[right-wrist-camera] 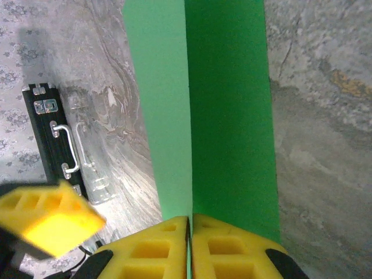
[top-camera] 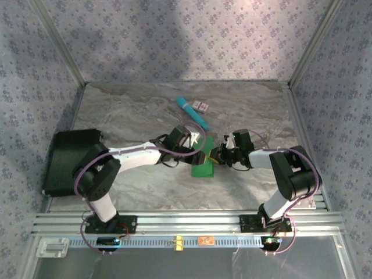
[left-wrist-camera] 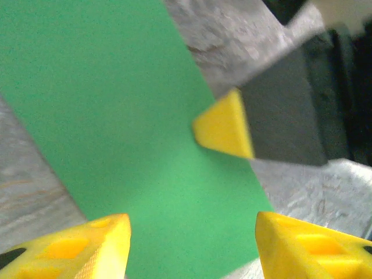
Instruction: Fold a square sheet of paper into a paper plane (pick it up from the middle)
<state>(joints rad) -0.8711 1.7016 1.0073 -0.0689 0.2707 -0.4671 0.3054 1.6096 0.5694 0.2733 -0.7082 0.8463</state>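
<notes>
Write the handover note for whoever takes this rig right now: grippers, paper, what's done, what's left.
Left gripper: open, poised over the green paper, holding nothing.
Right gripper: shut on the paper's middle, at the crease line.
Paper: mid-table between the two grippers, a long narrow strip with a lengthwise crease.
Done: at least one lengthwise fold.
Left: no pointed nose or wings visible; the plane folds remain.
The teal stick lies farther back on the table.
</notes>
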